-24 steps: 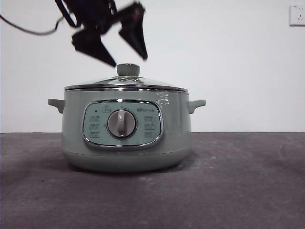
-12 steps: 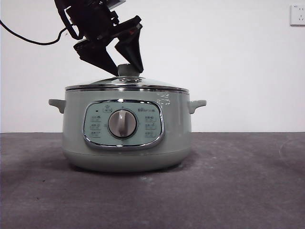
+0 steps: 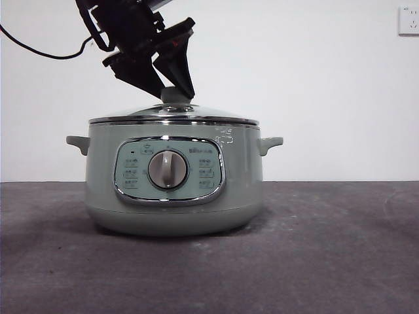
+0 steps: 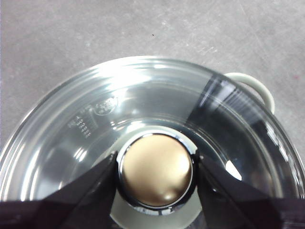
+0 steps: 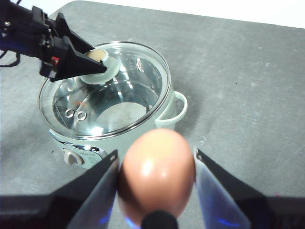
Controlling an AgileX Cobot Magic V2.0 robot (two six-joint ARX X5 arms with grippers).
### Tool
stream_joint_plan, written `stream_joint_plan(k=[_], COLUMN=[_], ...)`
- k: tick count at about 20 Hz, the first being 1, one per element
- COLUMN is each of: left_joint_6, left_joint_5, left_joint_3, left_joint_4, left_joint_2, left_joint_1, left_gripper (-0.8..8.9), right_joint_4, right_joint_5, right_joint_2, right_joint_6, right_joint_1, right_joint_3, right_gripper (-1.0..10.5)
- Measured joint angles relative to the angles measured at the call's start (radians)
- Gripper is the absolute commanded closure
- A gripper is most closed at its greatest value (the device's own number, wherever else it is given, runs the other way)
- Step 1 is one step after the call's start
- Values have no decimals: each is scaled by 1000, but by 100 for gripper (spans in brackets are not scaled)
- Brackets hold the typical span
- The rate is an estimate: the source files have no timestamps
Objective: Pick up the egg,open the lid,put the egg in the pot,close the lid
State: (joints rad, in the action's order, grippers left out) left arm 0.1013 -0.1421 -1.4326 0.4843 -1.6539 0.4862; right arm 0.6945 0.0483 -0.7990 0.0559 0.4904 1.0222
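Observation:
The sage-green pot point(image 3: 173, 196) stands on the table with the glass lid point(image 3: 196, 116) resting on it. My left gripper point(image 3: 175, 97) comes down from the upper left, its jaws closed against both sides of the lid's knob point(image 3: 174, 95). In the left wrist view the two jaws touch the knob point(image 4: 156, 169) above the clear lid point(image 4: 95, 124). My right gripper point(image 5: 156, 153) is shut on the brown-orange egg point(image 5: 156, 176) and holds it high above the table, in front of the pot point(image 5: 159, 125). That view also shows the left gripper point(image 5: 93, 67) at the knob. The right gripper is out of the front view.
The dark grey table point(image 3: 327, 261) stretches around the pot. A white wall stands behind, with a socket point(image 3: 408, 19) at the top right. The left arm's black cable point(image 3: 39, 49) hangs at the upper left. The pot's side handle point(image 4: 252, 86) sticks out.
My left gripper has come down from above the lid onto the knob, and its jaws have narrowed from wide open to closed against it. The lid and pot have stayed put.

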Motion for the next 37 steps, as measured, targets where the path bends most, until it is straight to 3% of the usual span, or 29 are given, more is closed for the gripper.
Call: stream_joint_plan(k=[7,11,14,21,28,37], left_joint_6=[0,0,0,3,2,2], left_joint_5=[11,19,50,61,62,58], left_joint_3=[-102,-145,-145,-146,-146,-146], left_joint_4=[150,259,370,520,577,579], left_joint_2=[158,286,407,609,638,638], left_joint_1=[-29,-68,-98,-115,-115,-114], left_gripper=[822,822,821,822,821,822], right_joint_4=[-39,-168,-218,-248,-301,-306], right_joint_5=[6,83,106,109,105,53], right_joint_2=[-60,-165,-304,-762,-1117,-1233], right_joint_6=[0,0,0,-50,-98,-159], right_joint_1=[0,1,16,101,158,161], right_joint_3=[0,0,54,400,563,564], right_gripper=[959,959,959,959,959,959])
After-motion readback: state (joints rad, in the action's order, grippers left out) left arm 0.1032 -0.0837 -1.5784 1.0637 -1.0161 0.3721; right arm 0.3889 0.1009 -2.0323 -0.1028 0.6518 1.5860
